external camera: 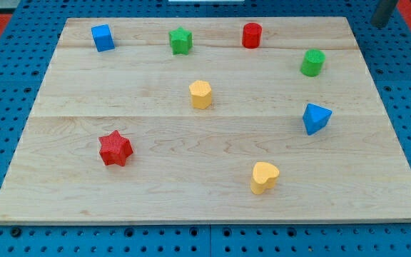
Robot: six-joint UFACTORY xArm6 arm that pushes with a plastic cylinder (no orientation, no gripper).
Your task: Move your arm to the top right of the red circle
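Note:
The red circle (252, 35), a short red cylinder, stands near the top edge of the wooden board (191, 200), right of centre. A dark rod enters at the view's top right corner, and my tip (382, 25) hangs past the board's top right corner, over the blue pegboard. The tip is far to the right of the red circle and slightly above it, touching no block.
A blue cube (103, 37) is at top left and a green star (180, 41) at top centre. A green cylinder (312, 63) and a blue triangle (316, 118) are on the right. A yellow hexagon-like block (200, 94), a red star (115, 148) and a yellow heart (264, 177) lie lower.

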